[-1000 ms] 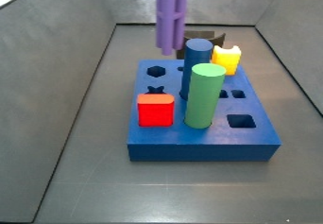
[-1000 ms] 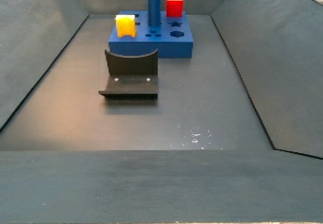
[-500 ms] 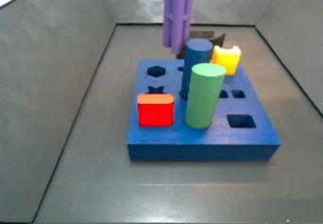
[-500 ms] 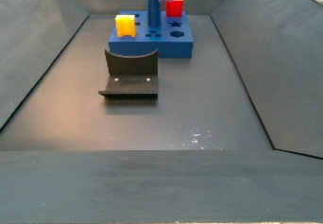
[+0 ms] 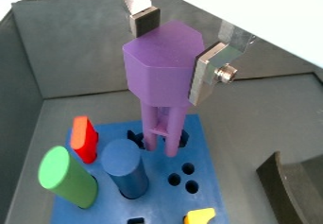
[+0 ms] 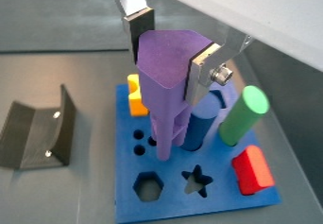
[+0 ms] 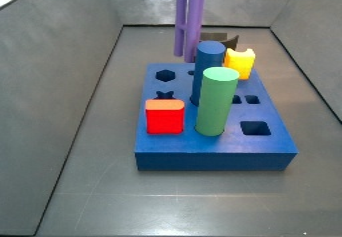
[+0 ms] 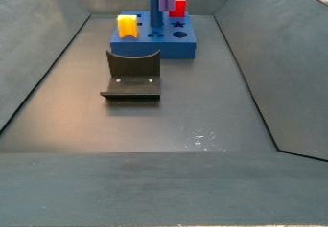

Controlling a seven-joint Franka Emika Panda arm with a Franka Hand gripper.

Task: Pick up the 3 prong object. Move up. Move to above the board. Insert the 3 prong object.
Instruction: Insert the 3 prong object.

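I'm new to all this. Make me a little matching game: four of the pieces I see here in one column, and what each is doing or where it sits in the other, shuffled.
1. 3 prong object
2. green cylinder
3. fixture
4. red block

a. stands on the floor beside the board
b. tall, upright on the board
c. held in the gripper, above the board
d. low, at a front corner of the board in a side view

Pairs: 1-c, 2-b, 3-a, 4-d

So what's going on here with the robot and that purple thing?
The gripper is shut on the 3 prong object, a tall light-purple piece, holding it upright above the board. Its prongs point down near the holes beside the blue cylinder. Whether the tips have entered a hole cannot be told. The green cylinder and the red block already sit in the board.
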